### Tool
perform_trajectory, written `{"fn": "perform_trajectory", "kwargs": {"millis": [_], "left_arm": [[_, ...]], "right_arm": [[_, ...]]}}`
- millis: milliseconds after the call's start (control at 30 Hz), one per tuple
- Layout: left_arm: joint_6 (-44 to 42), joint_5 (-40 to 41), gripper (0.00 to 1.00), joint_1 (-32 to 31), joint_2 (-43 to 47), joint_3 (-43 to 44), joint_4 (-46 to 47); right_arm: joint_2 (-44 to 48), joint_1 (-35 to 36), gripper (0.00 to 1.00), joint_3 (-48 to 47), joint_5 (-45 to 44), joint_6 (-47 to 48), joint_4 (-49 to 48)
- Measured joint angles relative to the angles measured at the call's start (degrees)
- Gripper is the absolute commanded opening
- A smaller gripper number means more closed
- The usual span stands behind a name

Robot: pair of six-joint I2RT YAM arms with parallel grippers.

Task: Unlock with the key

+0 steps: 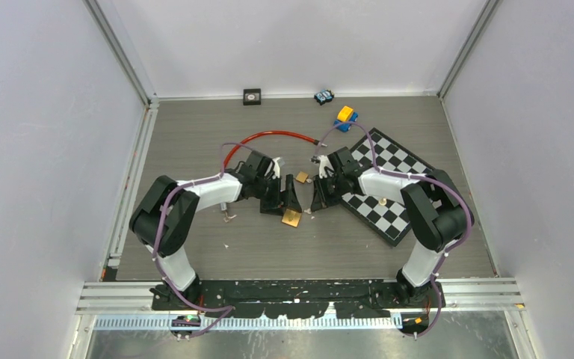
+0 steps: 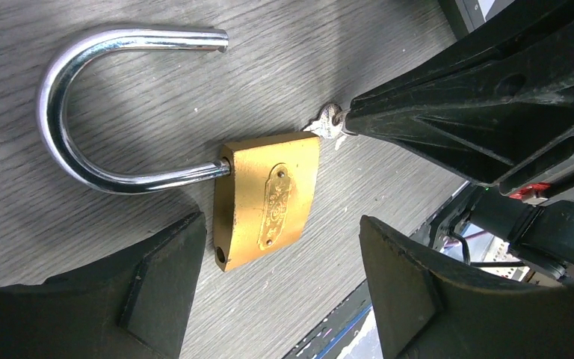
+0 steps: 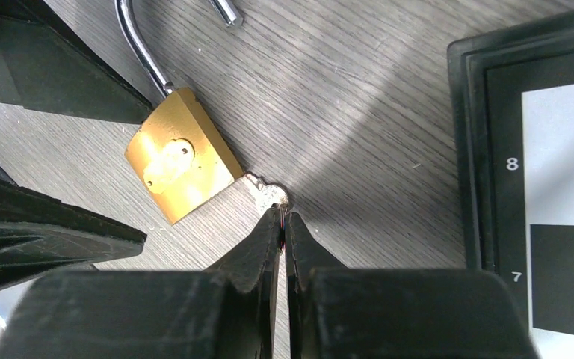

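The right hand is pinched shut on the head of the key, which lies outside the brass padlock, its tip by a corner of the body. The left hand stands wide apart, straddling the padlock's body without clamping it. From above, the padlock lies mid-counter, key at about its 2 o'clock, shackle open.

Bright, even light — soft shadows

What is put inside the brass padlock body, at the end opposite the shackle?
Nothing yet; the key is still outside, by a corner of the body. Its silver head shows, pinched by the right gripper. The blade is in view outside the padlock, but the keyhole is out of view.
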State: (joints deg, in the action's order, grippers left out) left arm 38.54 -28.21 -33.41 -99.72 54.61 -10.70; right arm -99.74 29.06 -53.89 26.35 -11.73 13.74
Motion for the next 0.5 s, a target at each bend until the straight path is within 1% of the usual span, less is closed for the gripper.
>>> {"fn": "perform_trajectory", "kwargs": {"millis": [67, 200, 500], "left_arm": [[0.0, 0.2, 0.78, 0.0, 0.2, -0.1, 0.0], [-0.2, 0.7, 0.78, 0.2, 0.5, -0.1, -0.3], [-1.6, 2.1, 0.79, 1.1, 1.5, -0.1, -0.8]], "right_arm": [[0.0, -0.1, 0.13, 0.1, 0.1, 0.0, 0.0], [0.0, -0.2, 0.20, 0.1, 0.2, 0.5, 0.5], [0.0, -0.2, 0.40, 0.1, 1.8, 0.8, 1.4]]}}
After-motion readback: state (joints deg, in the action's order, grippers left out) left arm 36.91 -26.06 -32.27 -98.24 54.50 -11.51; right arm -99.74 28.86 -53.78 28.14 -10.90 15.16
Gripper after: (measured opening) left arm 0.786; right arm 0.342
